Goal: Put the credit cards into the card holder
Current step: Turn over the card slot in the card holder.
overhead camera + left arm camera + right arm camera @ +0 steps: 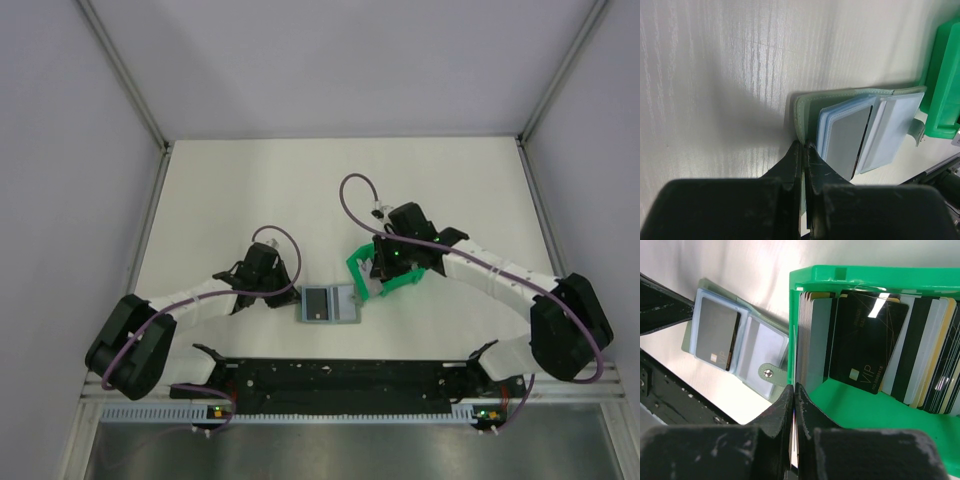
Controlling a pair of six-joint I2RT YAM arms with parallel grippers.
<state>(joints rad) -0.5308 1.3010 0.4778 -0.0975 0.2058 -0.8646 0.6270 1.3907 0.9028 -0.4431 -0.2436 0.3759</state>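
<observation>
1. Surface point(250, 200) – pale and flat. It carries everything listed here, in front of the two arm bases.
2. Green bin point(865, 277) – open plastic box just right of the wallet. We judge it to be the supply, set beside the wallet so the carry is short.
3. Card holder point(328, 302) – lies open and flat, light blue pockets facing up. Its snap tab point(768, 373) is on the side toward the bin. We judge it is spread this way so a pocket mouth can be reached from above.
4. Left tool point(803, 150) – fingers together at the near-left edge of the wallet's cover. We cannot tell whether they pinch the cover or only press against it. We take the purpose to be keeping the wallet in place.
5. Right tool point(794, 390) – fingers together at the bin's left end, with a pale sliver between them. It may be a card's edge, but we cannot confirm it.
6. Credit cards point(867, 345) – stacked on edge in the bin, black, whitish and striped. Standing them on edge leaves the edges free to pinch.
7. Grey card point(845, 140) – sits in the wallet's left pocket.
</observation>
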